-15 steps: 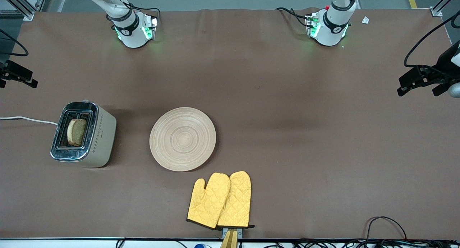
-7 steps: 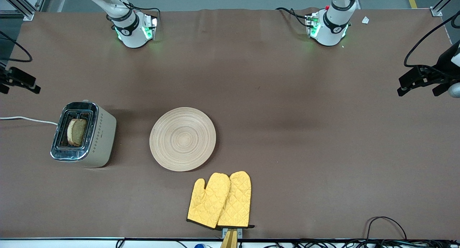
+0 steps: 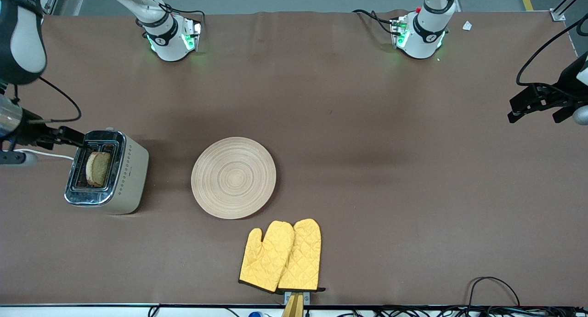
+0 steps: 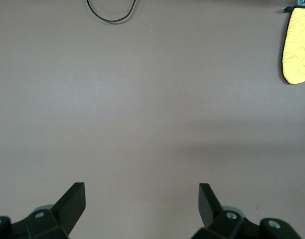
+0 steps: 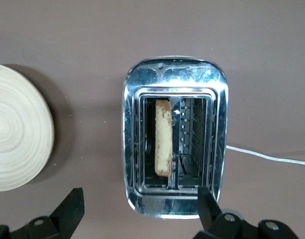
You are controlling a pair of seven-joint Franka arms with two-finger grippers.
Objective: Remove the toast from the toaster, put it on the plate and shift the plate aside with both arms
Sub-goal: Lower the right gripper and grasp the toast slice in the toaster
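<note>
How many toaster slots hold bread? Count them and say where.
1. One slice of speckled brown toast stands in the chrome-topped toaster's slot nearer the round tan wooden plate; the other slot is empty.

1. The toast is a slice of speckled brown bread with a darker crust, standing on edge in one slot of a chrome-topped toaster at the right arm's end of the table.
2. The plate is round, shallow, light tan wood with concentric rings. It lies flat on the table beside the toaster, with nothing on it.
</note>
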